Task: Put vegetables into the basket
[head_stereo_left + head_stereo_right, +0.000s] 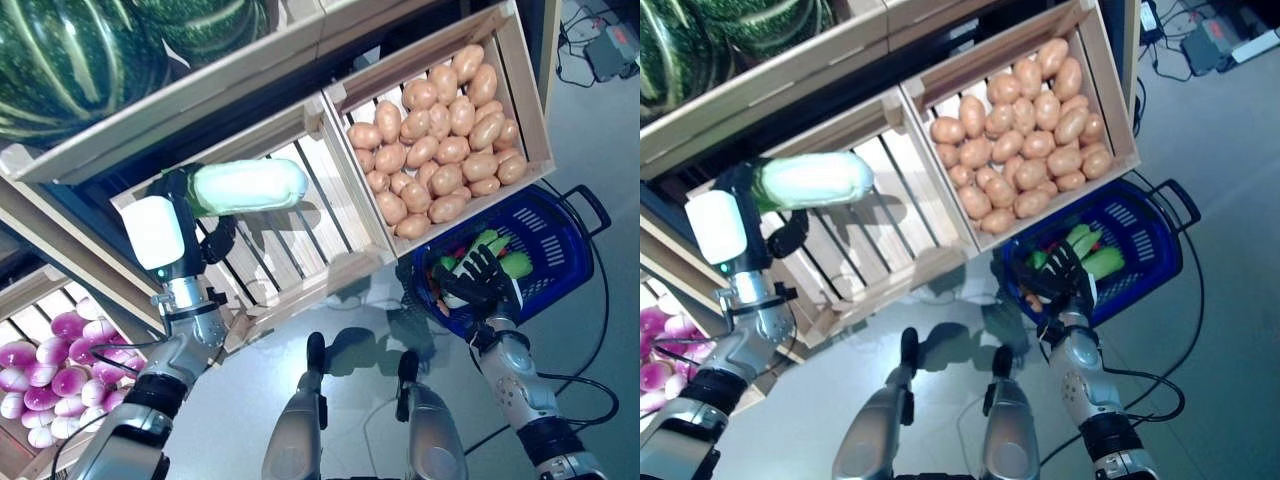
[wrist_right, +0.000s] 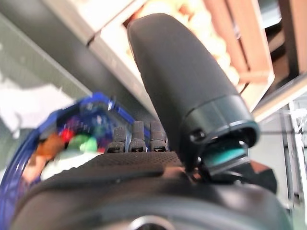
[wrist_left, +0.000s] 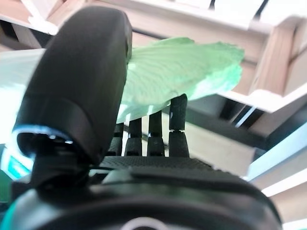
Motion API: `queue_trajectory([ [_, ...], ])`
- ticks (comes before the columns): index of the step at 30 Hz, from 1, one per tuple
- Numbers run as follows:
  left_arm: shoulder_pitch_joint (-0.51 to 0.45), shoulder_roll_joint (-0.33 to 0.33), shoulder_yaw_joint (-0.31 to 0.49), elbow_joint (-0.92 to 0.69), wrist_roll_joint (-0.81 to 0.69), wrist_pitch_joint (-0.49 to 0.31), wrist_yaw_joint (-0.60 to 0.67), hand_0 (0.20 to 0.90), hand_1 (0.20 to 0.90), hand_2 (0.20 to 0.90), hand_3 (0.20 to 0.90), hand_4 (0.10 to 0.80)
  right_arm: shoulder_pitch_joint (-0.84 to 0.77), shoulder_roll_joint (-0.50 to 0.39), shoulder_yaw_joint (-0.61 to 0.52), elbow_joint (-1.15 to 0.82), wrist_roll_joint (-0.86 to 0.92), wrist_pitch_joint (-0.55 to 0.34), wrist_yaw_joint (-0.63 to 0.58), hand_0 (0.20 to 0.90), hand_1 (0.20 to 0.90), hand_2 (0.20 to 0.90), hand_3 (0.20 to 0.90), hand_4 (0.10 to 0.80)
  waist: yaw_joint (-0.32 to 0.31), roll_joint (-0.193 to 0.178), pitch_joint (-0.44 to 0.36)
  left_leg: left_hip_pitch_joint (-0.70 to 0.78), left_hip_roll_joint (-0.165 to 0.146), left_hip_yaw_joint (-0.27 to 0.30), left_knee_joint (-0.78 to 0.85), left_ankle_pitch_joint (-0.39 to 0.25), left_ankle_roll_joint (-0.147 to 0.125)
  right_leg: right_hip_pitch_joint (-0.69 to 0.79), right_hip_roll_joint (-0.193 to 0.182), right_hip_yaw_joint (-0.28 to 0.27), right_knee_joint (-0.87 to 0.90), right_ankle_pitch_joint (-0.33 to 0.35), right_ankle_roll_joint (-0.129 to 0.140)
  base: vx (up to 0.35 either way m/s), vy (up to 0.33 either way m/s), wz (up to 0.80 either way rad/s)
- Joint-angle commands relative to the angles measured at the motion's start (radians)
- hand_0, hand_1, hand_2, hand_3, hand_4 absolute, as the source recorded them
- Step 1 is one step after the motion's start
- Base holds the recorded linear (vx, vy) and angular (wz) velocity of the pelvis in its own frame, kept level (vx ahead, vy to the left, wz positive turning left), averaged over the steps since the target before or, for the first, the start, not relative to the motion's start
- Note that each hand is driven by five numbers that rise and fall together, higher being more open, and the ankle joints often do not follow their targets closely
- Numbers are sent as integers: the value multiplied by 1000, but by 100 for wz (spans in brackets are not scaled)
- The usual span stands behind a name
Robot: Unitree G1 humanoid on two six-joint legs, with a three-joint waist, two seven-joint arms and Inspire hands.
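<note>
Far left, purple-white bulbs [image 1: 45,375] heaped in a low crate. Above them, striped green melons [image 1: 70,55] on the top shelf. Next along, left hand [image 1: 185,205] raised over a slatted crate [image 1: 290,225], fingers [image 3: 177,120] curled beneath a pale green cabbage [image 1: 250,185] and thumb pressed across the top: clamped on it, clear of the slats. Leafy end seen jutting past the fingertips in the left wrist view.

Further right, potatoes [image 1: 440,140] filling a neighbouring crate. Below that crate's lower corner, a blue basket [image 1: 560,250] on the floor, already holding green produce [image 1: 505,260] and something orange. Right hand [image 1: 480,280] at the basket's near rim, fingers spread and straight over the contents, gripping nothing visible.

Cabbage probably moderately heavy, firm at the core but soft and bruisable at the outer leaves, with a smooth skin likely to slip. Best hold judged to be around the thick middle, not by the loose leaf tips. Long sideways carry to the basket likely to test the grip; gentle lowering advisable rather than a drop.
</note>
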Motion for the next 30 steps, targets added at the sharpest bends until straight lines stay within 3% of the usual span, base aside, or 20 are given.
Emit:
queue_trajectory([
  [1, 0, -27, 60, -60, -89, -122, -67, 300, 300, 300, 300, 400, 70, 18, -45, -107, -46, -146, 164, 900, 900, 900, 900, 800, 13, -38, -229, 40, -54, 2, -11, -94, 35, 72, 13, -43, -180, 136, -60, 133, -42, 6],
  [8, 78, -73, 19, -162, -32, -68, -173, 300, 300, 300, 300, 400, 125, 17, -17, -178, 12, -173, 378, 900, 900, 900, 900, 800, 24, -47, -287, 102, -42, 2, -8, -116, 34, 143, 11, -43, -212, 145, -58, 125, -42, 6],
  [13, 84, -84, -30, -157, -87, -41, -254, 300, 300, 300, 300, 400, 109, 5, 44, -282, 81, -181, 508, 900, 900, 900, 900, 800, 28, -52, -312, 138, -38, 5, -21, -130, 34, 176, 8, -38, -237, 149, -51, 84, -21, -4],
  [30, 52, -130, -192, -176, -315, 63, -614, 300, 300, 300, 300, 400, -4, 54, 182, -356, 121, -171, 511, 900, 900, 900, 900, 800, 51, -43, -378, 187, -34, -2, -32, -156, 39, 229, -1, -28, -269, 152, -39, 46, -14, -1],
])
